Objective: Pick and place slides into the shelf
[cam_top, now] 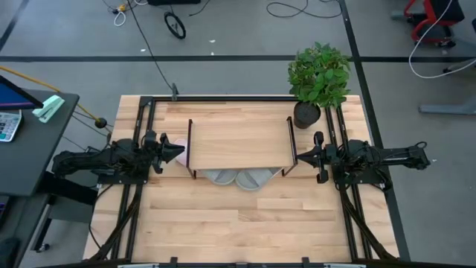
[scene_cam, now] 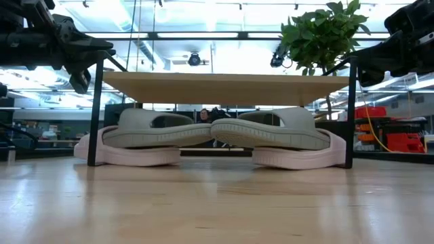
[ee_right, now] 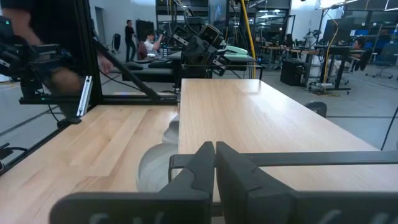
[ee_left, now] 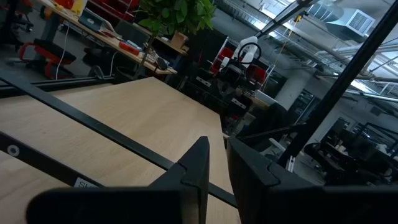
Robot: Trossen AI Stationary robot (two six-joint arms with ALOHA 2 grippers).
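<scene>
The shelf [cam_top: 238,138] stands mid-table, its light-wood board [scene_cam: 224,87] carried on thin black end frames. Beneath the board lie the slides. Two pale grey ones [scene_cam: 156,129] [scene_cam: 278,130] rest on top of two light pink ones [scene_cam: 135,156] [scene_cam: 302,159], whose soles are on the tabletop. From above, the grey toes [cam_top: 238,177] stick out past the board's near edge. My left gripper [cam_top: 181,151] [ee_left: 216,142] hovers level at the shelf's left end, with a narrow gap between its fingers and nothing in it. My right gripper [cam_top: 299,156] [ee_right: 214,146] hovers level at the right end, shut and empty.
A potted plant [cam_top: 320,74] stands at the table's far right corner, just behind the shelf's right end. Black rails [cam_top: 134,216] run along both table sides under the arms. Bare tabletop [cam_top: 238,223] stretches from the shelf to the near edge. People show in the room beyond.
</scene>
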